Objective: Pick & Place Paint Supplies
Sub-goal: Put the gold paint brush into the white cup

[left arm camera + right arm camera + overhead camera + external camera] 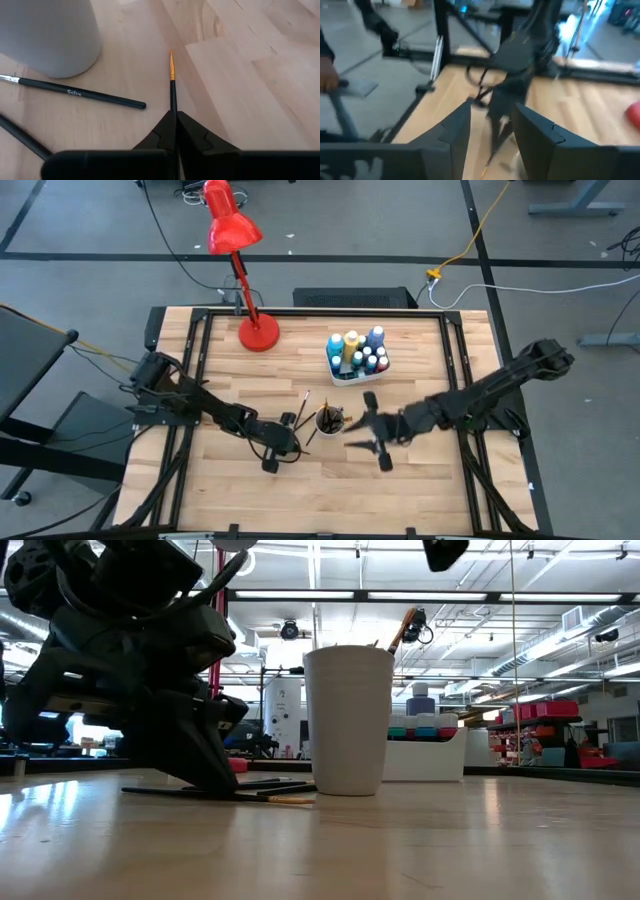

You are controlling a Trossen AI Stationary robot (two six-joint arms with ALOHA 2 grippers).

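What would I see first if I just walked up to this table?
Probably the bright red desk lamp at the table's far edge, and beside it the white tray packed with little paint bottles. In the middle, the left gripper pinches a thin brush lying next to a white cup.
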